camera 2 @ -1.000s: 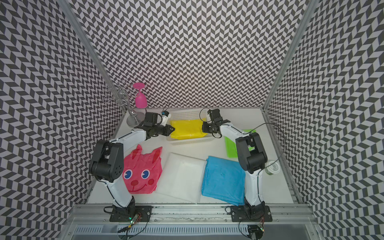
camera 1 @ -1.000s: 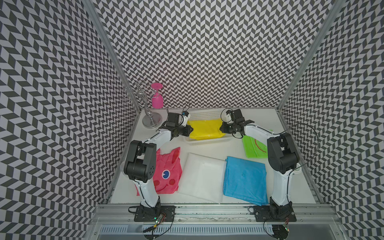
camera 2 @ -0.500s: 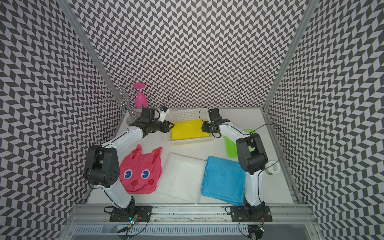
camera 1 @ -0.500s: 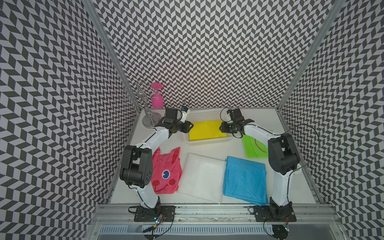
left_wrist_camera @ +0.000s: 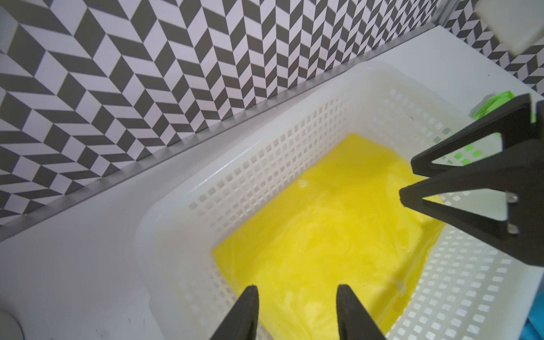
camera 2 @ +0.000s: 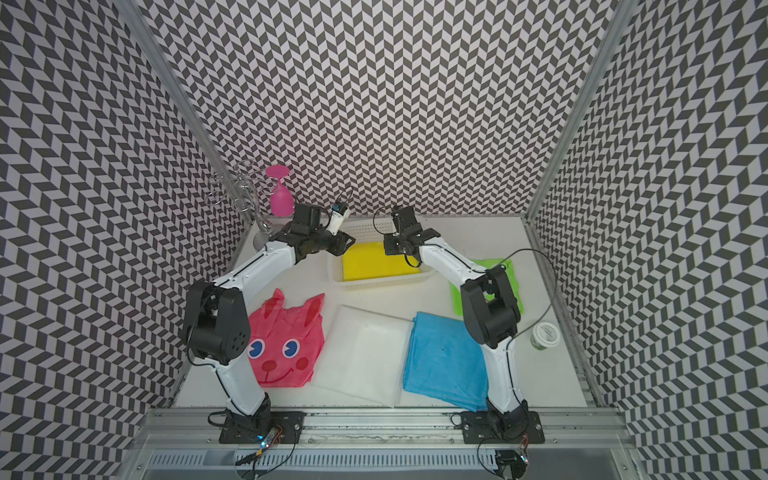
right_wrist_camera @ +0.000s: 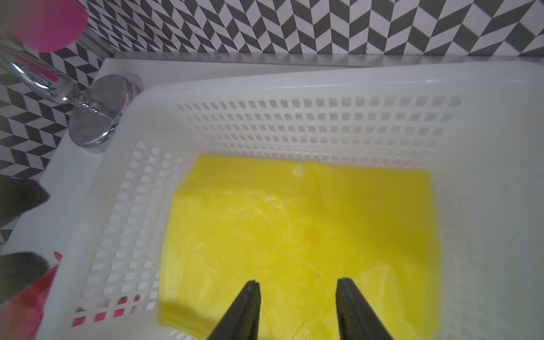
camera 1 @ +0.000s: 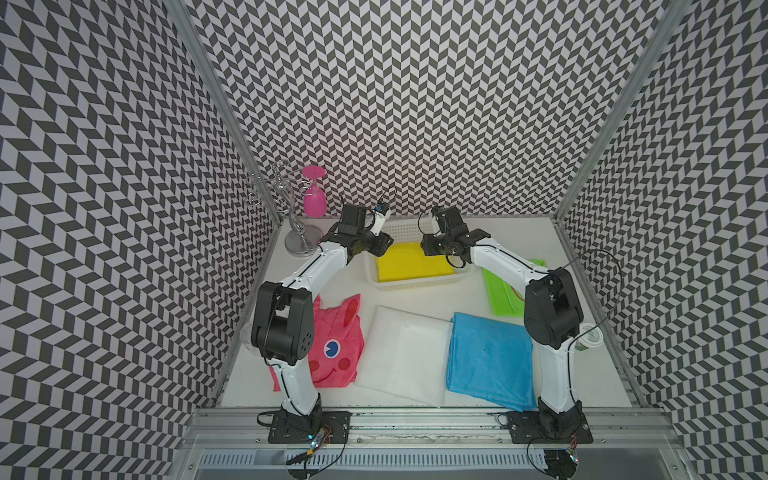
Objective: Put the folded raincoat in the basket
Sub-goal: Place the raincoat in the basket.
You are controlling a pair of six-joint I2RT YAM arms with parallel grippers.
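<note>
A folded yellow raincoat (left_wrist_camera: 323,235) is seen lying flat on the floor of the white basket (left_wrist_camera: 265,164), which is set on the white table (left_wrist_camera: 73,265) close to the zigzag-patterned wall (left_wrist_camera: 147,73). The left gripper (left_wrist_camera: 297,290) is held above one end of the raincoat, jaws parted, nothing between them. The right gripper (left_wrist_camera: 407,181) is seen at the opposite end, jaws likewise apart. A green cloth (left_wrist_camera: 494,101) is glimpsed beyond the basket.

Three walls (camera 1: 399,104) covered in a black-and-white chevron pattern enclose a white tabletop (camera 1: 519,232) in both top views. They meet at aluminium corner posts (camera 1: 232,124) that run down from the upper corners of the frame. An aluminium rail (camera 1: 424,419) spans the lower edge; the lighting is bright and even.
</note>
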